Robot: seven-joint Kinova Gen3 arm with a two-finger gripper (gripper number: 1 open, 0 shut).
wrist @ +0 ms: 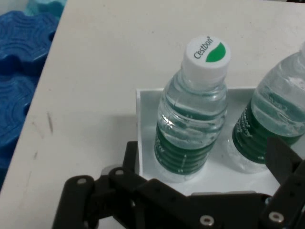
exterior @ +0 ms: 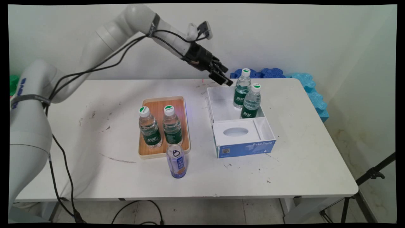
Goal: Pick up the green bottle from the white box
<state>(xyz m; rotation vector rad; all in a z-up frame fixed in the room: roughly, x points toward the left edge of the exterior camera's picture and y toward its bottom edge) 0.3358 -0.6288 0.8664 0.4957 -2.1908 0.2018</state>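
Main view: the gripper (exterior: 225,79) hangs above the white box's (exterior: 218,107) far-left corner, just beside two water bottles (exterior: 242,88) standing inside.

Hand view: its fingers (wrist: 281,160) are spread, grasping nothing, with the nearer Cestbon bottle (wrist: 193,112) between them.

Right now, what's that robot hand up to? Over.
Gripper open, hovering beside the far bottle in the white box. Second bottle right next to it. Two more bottles on the wooden tray, can in front.
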